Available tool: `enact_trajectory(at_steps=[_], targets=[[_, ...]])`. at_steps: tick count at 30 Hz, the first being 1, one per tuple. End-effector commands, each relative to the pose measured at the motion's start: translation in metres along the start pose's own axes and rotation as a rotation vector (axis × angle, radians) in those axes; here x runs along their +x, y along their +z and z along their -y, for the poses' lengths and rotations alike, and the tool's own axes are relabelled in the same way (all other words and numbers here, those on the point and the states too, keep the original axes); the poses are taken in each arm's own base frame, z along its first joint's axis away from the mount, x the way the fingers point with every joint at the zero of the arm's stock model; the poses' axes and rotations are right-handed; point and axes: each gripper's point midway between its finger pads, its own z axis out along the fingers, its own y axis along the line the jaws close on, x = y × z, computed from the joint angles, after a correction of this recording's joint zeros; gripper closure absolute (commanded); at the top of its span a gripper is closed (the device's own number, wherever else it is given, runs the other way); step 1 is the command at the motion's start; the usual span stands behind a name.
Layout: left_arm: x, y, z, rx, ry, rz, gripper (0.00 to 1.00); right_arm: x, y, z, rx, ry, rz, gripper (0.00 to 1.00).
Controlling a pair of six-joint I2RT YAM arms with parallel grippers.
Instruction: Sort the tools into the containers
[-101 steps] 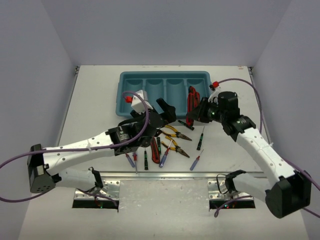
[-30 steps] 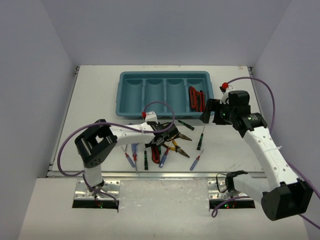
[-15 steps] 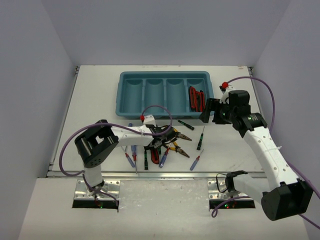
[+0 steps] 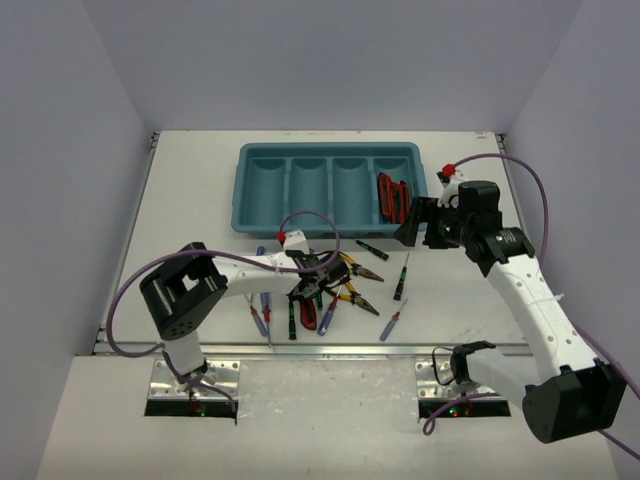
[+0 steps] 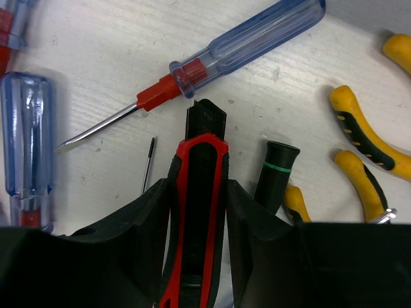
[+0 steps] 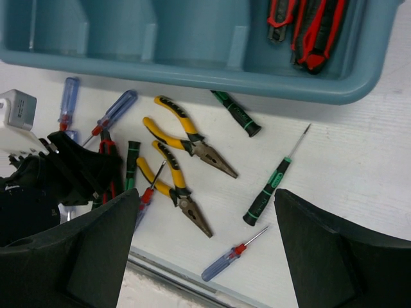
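My left gripper is down among the loose tools, its jaws pressed on both sides of a red-and-black utility knife that lies on the table; from above they are the left gripper and the knife. The teal tray has four containers. Two utility knives lie in its rightmost one. My right gripper hovers open by the tray's right end, holding nothing; its wrist view looks between the wide jaws of the right gripper down at the tools.
Around the held knife lie blue-handled screwdrivers, a black-and-green handle and yellow pliers. Further right are two pliers, green-handled screwdrivers and a blue screwdriver near the table's front edge.
The left gripper's jaws have narrowed onto the utility knife and the arm has come down from well above the pile to table level. The right arm has hardly moved.
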Motion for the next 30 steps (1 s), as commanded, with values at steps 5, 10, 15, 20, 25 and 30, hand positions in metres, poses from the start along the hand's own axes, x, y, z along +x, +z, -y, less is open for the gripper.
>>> enact_trajectory(at_steps=[5,10,15,20,25,30], targets=[[-0.056,-0.066,0.013,0.201,-0.173,0.083,1.00,0.005,-0.013,-0.064,-0.384,-0.030,0.015,0.09],[-0.093,-0.112,0.016,0.350,-0.254,0.151,1.00,0.024,-0.034,-0.107,-0.709,-0.021,0.020,0.03],[-0.112,-0.147,0.038,0.503,-0.297,0.168,1.00,0.048,-0.039,-0.147,-0.839,-0.052,0.023,0.04],[-0.121,-0.177,0.058,0.599,-0.319,0.187,1.00,0.058,-0.027,-0.168,-0.811,-0.047,0.035,0.12],[-0.122,-0.192,0.068,0.648,-0.341,0.189,1.00,0.066,-0.007,-0.178,-0.781,-0.033,-0.010,0.27],[-0.123,-0.198,0.074,0.679,-0.346,0.186,1.00,0.078,0.000,-0.198,-0.810,-0.040,-0.063,0.40]])
